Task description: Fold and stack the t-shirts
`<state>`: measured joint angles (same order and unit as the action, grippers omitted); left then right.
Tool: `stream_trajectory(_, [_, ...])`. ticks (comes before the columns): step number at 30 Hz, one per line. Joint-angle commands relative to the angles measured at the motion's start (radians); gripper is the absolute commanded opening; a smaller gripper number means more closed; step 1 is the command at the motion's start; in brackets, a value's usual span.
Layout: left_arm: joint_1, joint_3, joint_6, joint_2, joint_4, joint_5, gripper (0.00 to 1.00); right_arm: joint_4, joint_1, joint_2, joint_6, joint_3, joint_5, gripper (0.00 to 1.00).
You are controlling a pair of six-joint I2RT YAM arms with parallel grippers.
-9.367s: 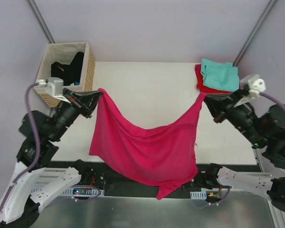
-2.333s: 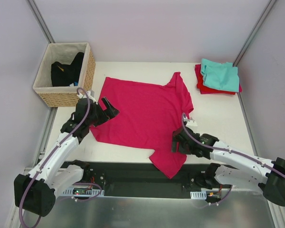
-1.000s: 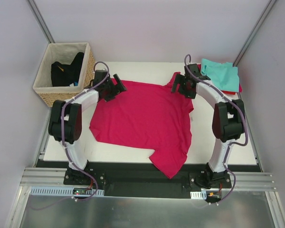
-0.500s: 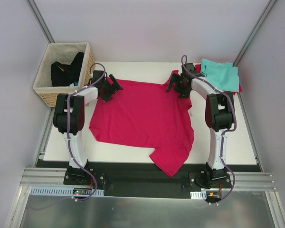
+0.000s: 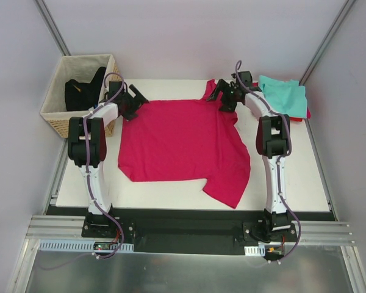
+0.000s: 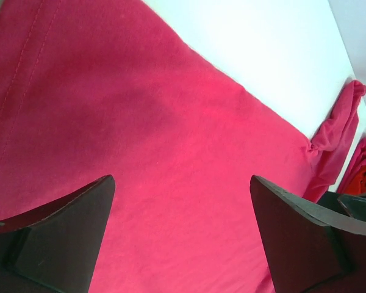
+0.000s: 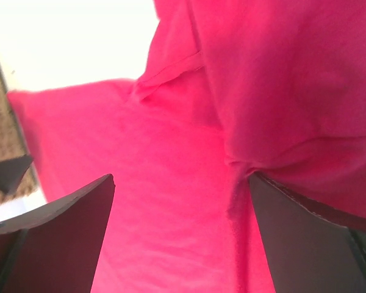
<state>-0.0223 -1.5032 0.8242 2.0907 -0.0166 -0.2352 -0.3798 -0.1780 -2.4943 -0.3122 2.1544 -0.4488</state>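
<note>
Three tees: one magenta tee lies flat beneath both grippers, probably laid out for folding. One teal tee tops one red tee beside your right gripper, seemingly the stack. It and your left gripper gape, pinching nothing. One basket flanks the left gripper.

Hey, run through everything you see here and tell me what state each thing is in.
magenta t-shirt: spread out on the table, unfolded, one sleeve bunched
red t-shirt: mostly hidden under the teal t-shirt
teal t-shirt: folded, lying on top
wicker basket: holds dark clothes
left tool: open, over the magenta t-shirt
right tool: open, at the bunched sleeve
</note>
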Motion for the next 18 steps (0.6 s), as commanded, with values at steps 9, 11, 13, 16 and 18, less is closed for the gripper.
stream_trajectory(9, [0.044, -0.009, 0.019, -0.13, -0.002, -0.016, 0.93, 0.125, 0.014, 0.457, 0.07, -0.297, 0.065, 1.0])
stream_trajectory(11, [0.042, 0.001, 0.021, -0.149, -0.003, -0.006, 0.93, 0.145, 0.008, 0.485, 0.053, -0.298, 0.065, 1.0])
stream_trajectory(13, [0.039, 0.004, 0.018, -0.155, -0.002, 0.005, 0.93, 0.186, 0.002, 0.489, 0.039, -0.285, 0.078, 1.0])
stream_trajectory(16, [0.033, 0.0, 0.024, -0.146, -0.003, 0.005, 0.92, 0.202, -0.002, 0.41, 0.004, -0.206, 0.058, 1.0])
stream_trajectory(18, [0.025, 0.0, 0.029, -0.139, -0.002, 0.001, 0.92, 0.219, -0.003, 0.338, -0.028, -0.176, 0.017, 1.0])
